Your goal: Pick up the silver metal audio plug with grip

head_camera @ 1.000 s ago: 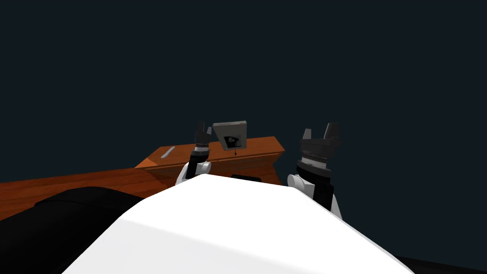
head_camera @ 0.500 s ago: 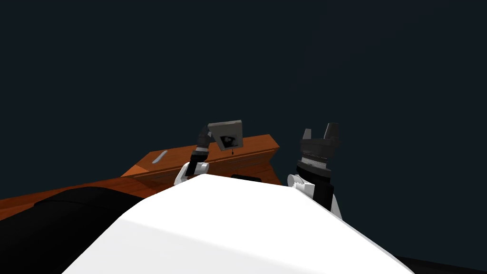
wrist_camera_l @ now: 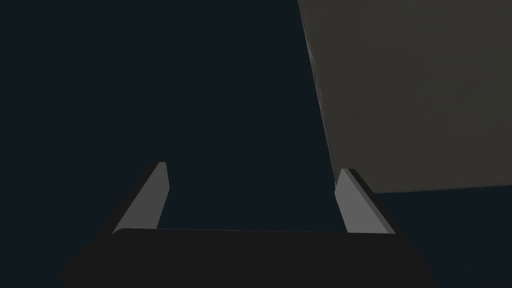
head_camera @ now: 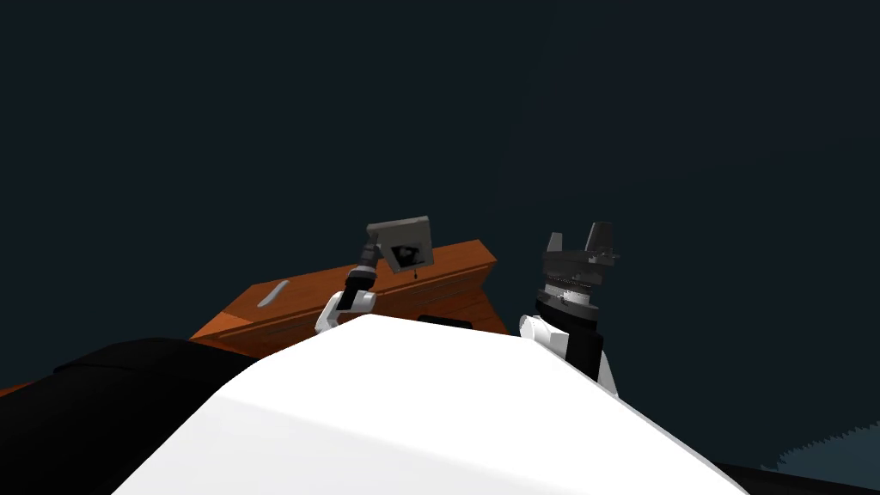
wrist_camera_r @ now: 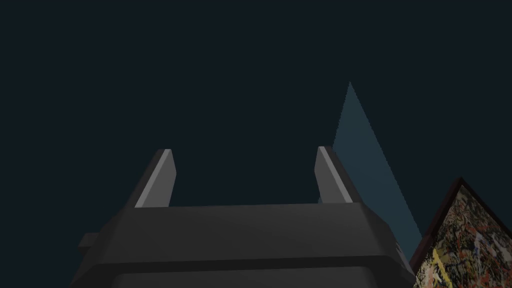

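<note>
A slim silver plug (head_camera: 273,295) lies on the orange-brown wooden top (head_camera: 447,262), near its left end. My left arm (head_camera: 361,277) rises over that top, to the right of the plug, and its hand goes behind a grey box (head_camera: 400,243) with a dark patch on its face. My left gripper (wrist_camera_l: 252,169) is open with nothing between its fingers, and a flat grey surface (wrist_camera_l: 420,95) stands just past one fingertip. My right gripper (head_camera: 577,234) is held up to the right of the furniture, open and empty (wrist_camera_r: 244,149).
The wooden furniture has a stepped front edge (head_camera: 430,292). A large black shape (head_camera: 120,395) lies low at the left, beside my chest. A dark blue-grey wall stands behind everything.
My view has turned, so the wooden top and plug now sit further left. My left hand has moved from beside the grey box to behind it. The right arm keeps its pose.
</note>
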